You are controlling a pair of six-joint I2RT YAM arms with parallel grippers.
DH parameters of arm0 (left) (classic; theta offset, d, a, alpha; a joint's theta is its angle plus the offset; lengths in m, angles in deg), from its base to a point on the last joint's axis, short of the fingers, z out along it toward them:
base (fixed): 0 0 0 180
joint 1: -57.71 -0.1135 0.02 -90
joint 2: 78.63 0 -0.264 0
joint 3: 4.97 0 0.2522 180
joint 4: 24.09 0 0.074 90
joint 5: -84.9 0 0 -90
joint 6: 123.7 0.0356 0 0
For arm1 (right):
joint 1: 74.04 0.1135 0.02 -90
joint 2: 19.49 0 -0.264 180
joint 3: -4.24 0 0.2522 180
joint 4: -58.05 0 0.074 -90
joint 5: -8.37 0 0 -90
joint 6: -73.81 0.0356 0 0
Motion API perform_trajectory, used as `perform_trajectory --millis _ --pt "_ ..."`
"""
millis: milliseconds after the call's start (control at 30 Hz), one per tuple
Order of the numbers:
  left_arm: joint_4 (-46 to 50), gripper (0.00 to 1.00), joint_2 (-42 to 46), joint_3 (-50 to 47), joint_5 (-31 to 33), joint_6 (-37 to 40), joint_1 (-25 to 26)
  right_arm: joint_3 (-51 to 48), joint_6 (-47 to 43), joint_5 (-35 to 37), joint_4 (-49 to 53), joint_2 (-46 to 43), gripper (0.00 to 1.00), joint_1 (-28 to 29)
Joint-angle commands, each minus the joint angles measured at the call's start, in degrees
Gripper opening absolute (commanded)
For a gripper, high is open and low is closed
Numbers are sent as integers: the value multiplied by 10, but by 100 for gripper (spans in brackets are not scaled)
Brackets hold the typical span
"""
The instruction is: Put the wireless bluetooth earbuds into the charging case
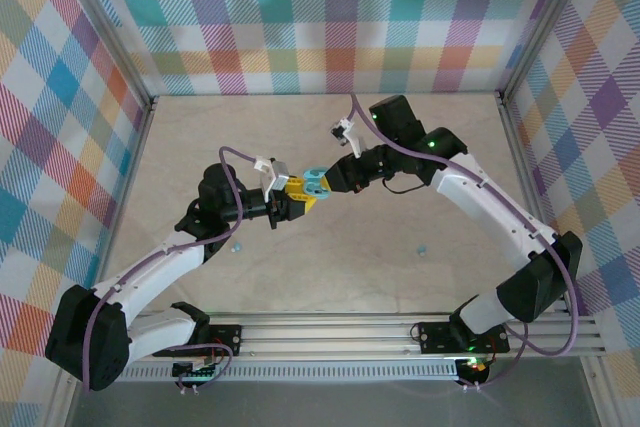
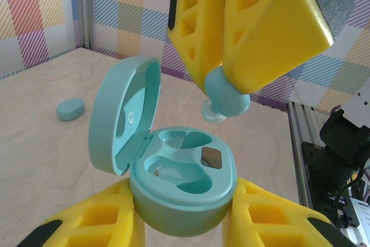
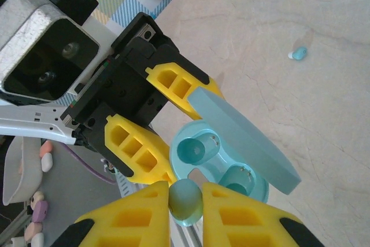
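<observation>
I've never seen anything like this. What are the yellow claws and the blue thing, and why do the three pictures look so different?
It is one scene seen by three cameras. The overhead picture shows two robot arms bolted at the near edge of the table, meeting in the middle. The other two pictures come from a camera on each wrist, so the yellow fingers in front are that arm's own. The left gripper is shut on an open charging case, both its wells empty. The right gripper pinches one earbud just above the case. A loose earbud lies on the table.
</observation>
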Motion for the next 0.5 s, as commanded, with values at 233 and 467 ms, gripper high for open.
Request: perform_trajectory --millis 233,467 --pt "-26 5 17 -9 -12 -2 5 -18 -7 -7 1 14 18 3" --pt "-27 5 17 -8 -15 -2 6 -15 -14 -1 12 22 20 3"
